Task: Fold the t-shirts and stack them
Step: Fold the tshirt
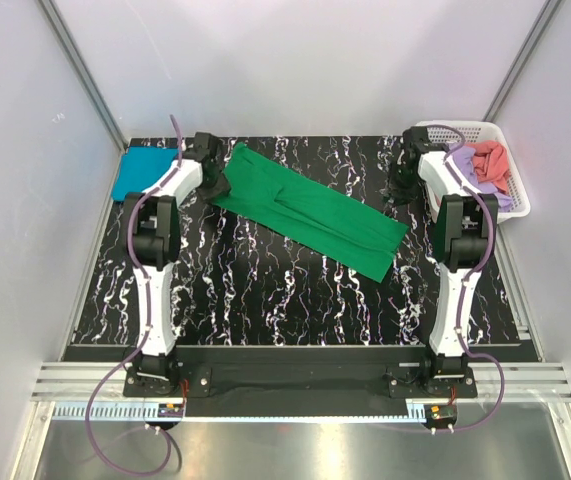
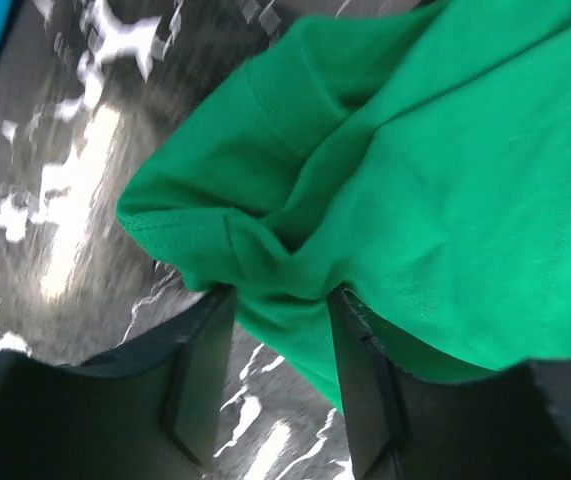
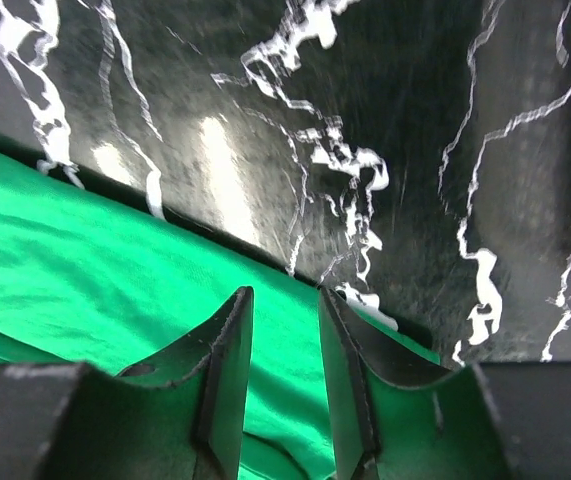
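A bright green t-shirt (image 1: 310, 210) lies in a long diagonal band across the black marbled table. My left gripper (image 1: 217, 186) is at its left edge. In the left wrist view the jaws (image 2: 282, 292) stand apart, straddling a bunched fold of the green sleeve (image 2: 265, 250). My right gripper (image 1: 398, 190) hovers at the shirt's right end. Its jaws (image 3: 284, 292) are a little apart and empty over the green cloth (image 3: 95, 270). A teal-blue folded shirt (image 1: 145, 170) lies at the far left. Lilac (image 1: 465, 160) and coral (image 1: 490, 160) shirts sit in the basket.
A white lattice basket (image 1: 517, 205) stands at the far right corner of the table. White walls close in on the left, right and back. Bare black marbled table (image 1: 265, 300) runs from the green shirt to the arm bases.
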Robot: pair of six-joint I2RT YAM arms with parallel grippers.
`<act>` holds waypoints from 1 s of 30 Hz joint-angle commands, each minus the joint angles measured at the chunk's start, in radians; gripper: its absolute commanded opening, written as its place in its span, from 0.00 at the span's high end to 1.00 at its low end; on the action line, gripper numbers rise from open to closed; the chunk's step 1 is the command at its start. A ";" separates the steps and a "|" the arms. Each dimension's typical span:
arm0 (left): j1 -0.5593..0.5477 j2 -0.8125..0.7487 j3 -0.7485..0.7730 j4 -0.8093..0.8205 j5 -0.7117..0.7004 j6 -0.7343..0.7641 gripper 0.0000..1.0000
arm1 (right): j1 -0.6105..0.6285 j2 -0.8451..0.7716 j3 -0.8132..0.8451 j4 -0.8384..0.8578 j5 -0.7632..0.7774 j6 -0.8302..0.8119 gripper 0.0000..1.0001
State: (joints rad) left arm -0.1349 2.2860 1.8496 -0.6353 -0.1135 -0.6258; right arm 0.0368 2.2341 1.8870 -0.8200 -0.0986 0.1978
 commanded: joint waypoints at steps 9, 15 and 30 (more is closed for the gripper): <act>0.066 0.271 0.421 0.006 0.064 -0.044 0.49 | 0.000 -0.206 -0.218 -0.010 0.062 0.201 0.62; 0.077 0.230 0.452 0.051 0.176 -0.026 0.46 | 0.002 -0.252 -0.269 0.028 0.054 0.171 0.61; -0.118 -0.555 -0.455 0.231 0.182 -0.124 0.38 | -0.003 -0.171 -0.207 -0.005 -0.102 -0.006 0.61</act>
State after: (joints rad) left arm -0.1810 1.7748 1.4818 -0.4953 0.0242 -0.6914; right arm 0.0360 2.0666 1.6558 -0.8165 -0.1432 0.2382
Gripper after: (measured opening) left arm 0.623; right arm 0.393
